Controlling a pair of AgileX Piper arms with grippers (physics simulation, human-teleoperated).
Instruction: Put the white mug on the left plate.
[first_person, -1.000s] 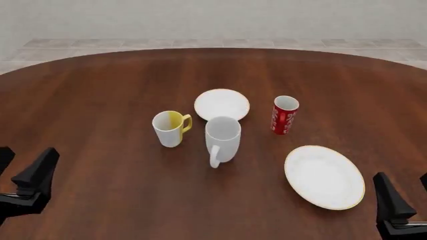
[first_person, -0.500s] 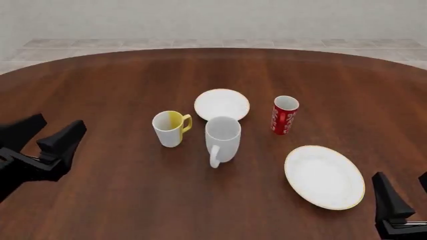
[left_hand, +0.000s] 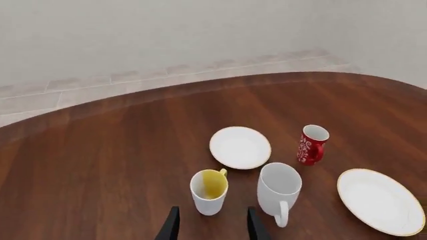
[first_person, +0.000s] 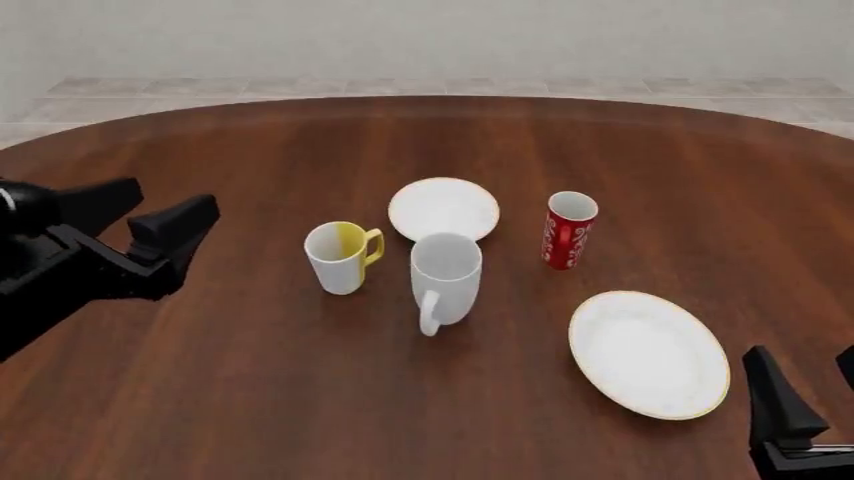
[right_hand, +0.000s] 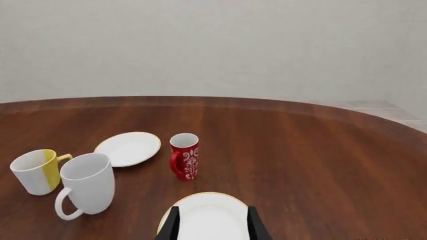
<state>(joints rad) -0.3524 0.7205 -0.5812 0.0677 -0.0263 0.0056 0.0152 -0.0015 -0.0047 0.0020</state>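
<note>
- Since earlier, left claw (first_person: 144, 218) has advanced toward the cups, jaws spread, empty.
- Right claw (first_person: 801, 400) parted, unmoved.
- White mug (first_person: 445, 279) stands just before left plate (first_person: 445, 208).

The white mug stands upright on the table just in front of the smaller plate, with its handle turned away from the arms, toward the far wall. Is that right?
Not quite. The white mug is upright just in front of the smaller plate, but its handle points toward the arms' side, at the near edge of the table. The front view shows this.
</note>
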